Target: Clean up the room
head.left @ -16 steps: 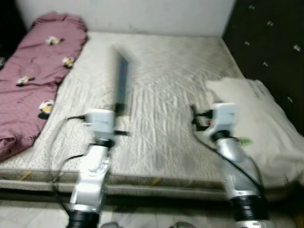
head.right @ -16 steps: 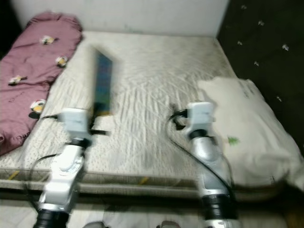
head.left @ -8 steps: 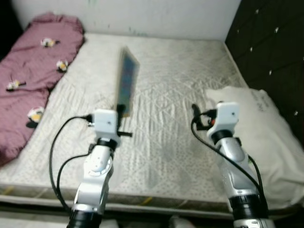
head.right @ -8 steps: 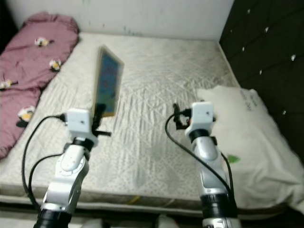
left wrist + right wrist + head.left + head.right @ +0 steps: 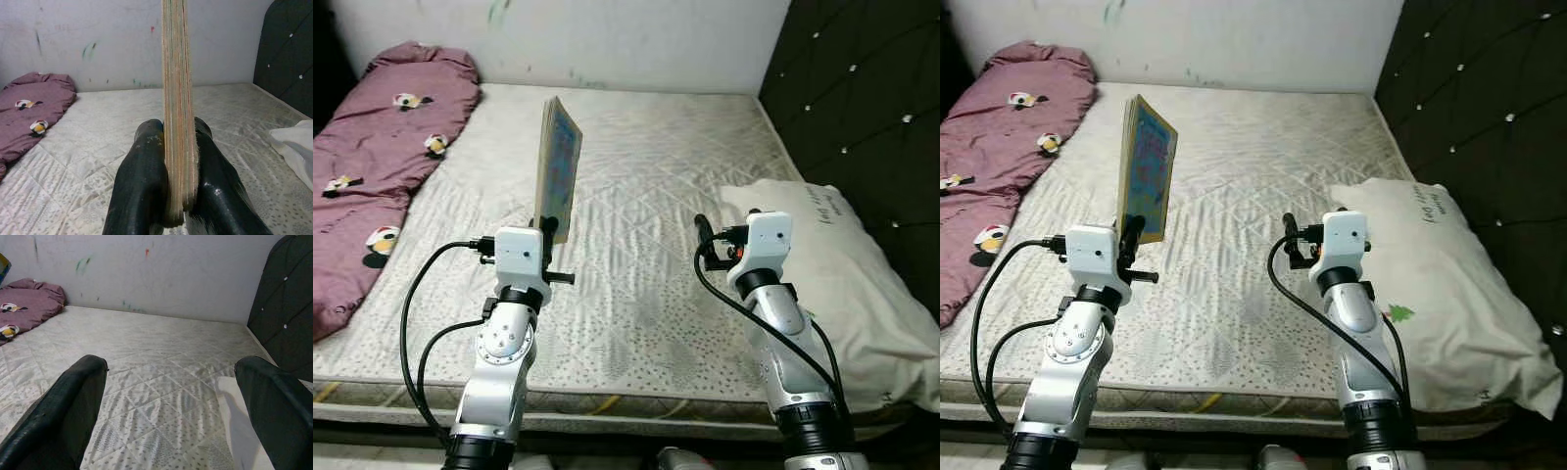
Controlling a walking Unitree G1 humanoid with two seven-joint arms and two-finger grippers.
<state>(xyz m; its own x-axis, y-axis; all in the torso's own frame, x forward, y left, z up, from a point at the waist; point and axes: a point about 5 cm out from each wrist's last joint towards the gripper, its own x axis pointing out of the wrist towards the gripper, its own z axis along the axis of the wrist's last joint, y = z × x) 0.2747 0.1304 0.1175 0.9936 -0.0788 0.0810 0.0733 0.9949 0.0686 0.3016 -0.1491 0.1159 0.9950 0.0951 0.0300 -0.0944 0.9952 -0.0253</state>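
Observation:
A thin colourful book (image 5: 557, 166) stands upright above the bed, held by its lower edge. My left gripper (image 5: 546, 230) is shut on it; in the left wrist view both black fingers (image 5: 142, 181) press the book's (image 5: 177, 98) page edges from either side. My right gripper (image 5: 701, 235) is raised over the middle of the mattress, left of the pillow. Its fingers (image 5: 73, 406) stand wide apart in the right wrist view with nothing between them.
The bare quilted mattress (image 5: 646, 186) stretches ahead to a white wall. A maroon blanket with cartoon prints (image 5: 382, 147) lies along its left side. A white pillow (image 5: 842, 274) rests at the right beside the dark tufted headboard (image 5: 862, 108).
The camera has steadied and shifted, so the picture is sharp now. The book stays gripped upright in my left gripper. Both arms hold much the same pose.

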